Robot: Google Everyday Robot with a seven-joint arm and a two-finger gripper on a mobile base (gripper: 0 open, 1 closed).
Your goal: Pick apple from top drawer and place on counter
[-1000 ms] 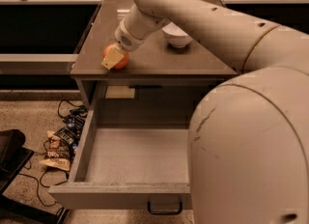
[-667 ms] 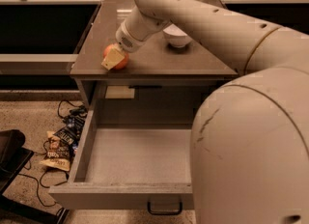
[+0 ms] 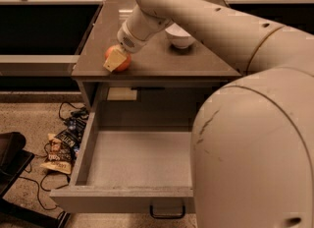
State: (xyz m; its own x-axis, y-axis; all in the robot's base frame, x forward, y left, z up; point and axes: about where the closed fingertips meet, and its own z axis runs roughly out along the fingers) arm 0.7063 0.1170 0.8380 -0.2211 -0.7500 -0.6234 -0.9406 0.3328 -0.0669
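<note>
Where the tabletop nears its front left corner, in the upper left of the frame, the small round red-orange apple (image 3: pixel 125 63) sits on the surface, close to the front edge. The robot's cream-coloured gripper (image 3: pixel 117 60) is right at the apple, and a pale flat part of it covers the fruit's front left side. Whether the gripper is clamped on the apple or only resting around it cannot be told from this view. Behind the gripper, the thick cream arm (image 3: pixel 206 23) slopes up and to the right across the top of the frame. It joins the robot's large rounded cream body (image 3: pixel 255 158), which fills the right side and lower right.

The flat, glossy grey-brown tabletop (image 3: pixel 162 62) of the cabinet carries one other thing. This is a small round white bowl (image 3: pixel 179 37), well to the right of the apple and partly hidden by the arm.

Below the tabletop, the wide, deep grey box drawer (image 3: pixel 140 160) stands pulled fully out toward the bottom of the frame. A small dark loop handle (image 3: pixel 168 213) hangs from its flat front panel. A pale rectangular label (image 3: pixel 121 93) shows on the cabinet just under the tabletop's front edge.

On the speckled floor at the left lie crumpled printed packets (image 3: pixel 60 149) and dark tangled cables (image 3: pixel 68 116). A black object (image 3: pixel 10 156) sits in the lower left corner.
</note>
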